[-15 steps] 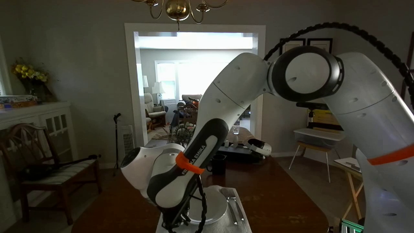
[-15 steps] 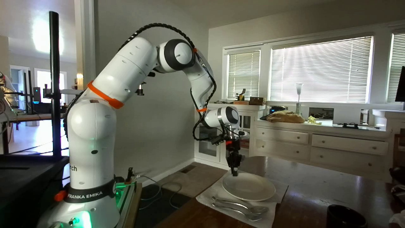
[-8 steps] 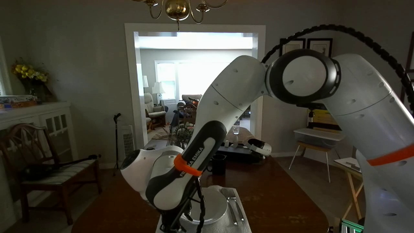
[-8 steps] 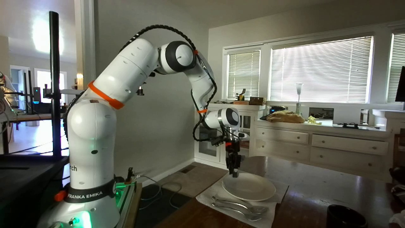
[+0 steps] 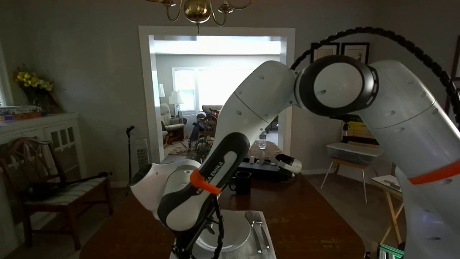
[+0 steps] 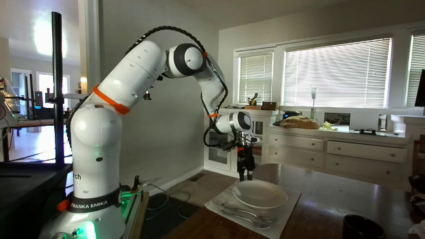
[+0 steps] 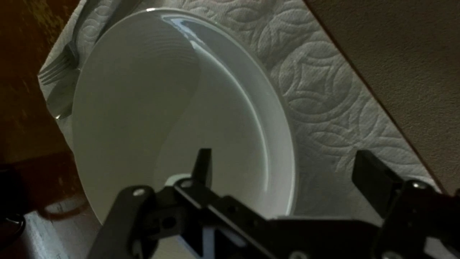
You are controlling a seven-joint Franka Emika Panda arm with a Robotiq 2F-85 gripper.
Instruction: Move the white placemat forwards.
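The white placemat [image 7: 316, 79], a pale embossed rectangle, lies on the wooden table in the wrist view. It also shows in both exterior views, as the mat [image 6: 220, 197] and the mat [image 5: 244, 252]. A round white plate [image 6: 260, 194] rests on it, with cutlery [image 6: 262, 225] alongside. My gripper [image 7: 285, 162] is open, its fingers wide apart. One finger is over the plate and the other over bare mat, the plate's rim showing between them with no grip on it. In an exterior view the gripper [image 6: 246, 177] points down at the far rim; contact cannot be told.
A black mug [image 5: 243, 183] stands on the table beyond the mat. Behind it is a dark box with a white headset [image 5: 289, 163]. The table's edge [image 7: 381, 97] runs close beside the mat, with carpet [image 7: 402, 54] below.
The gripper has gone from shut to open and its fingertips sit slightly higher. Mat, plate and cutlery have shifted a little, and the mat's bent edge lies straighter.
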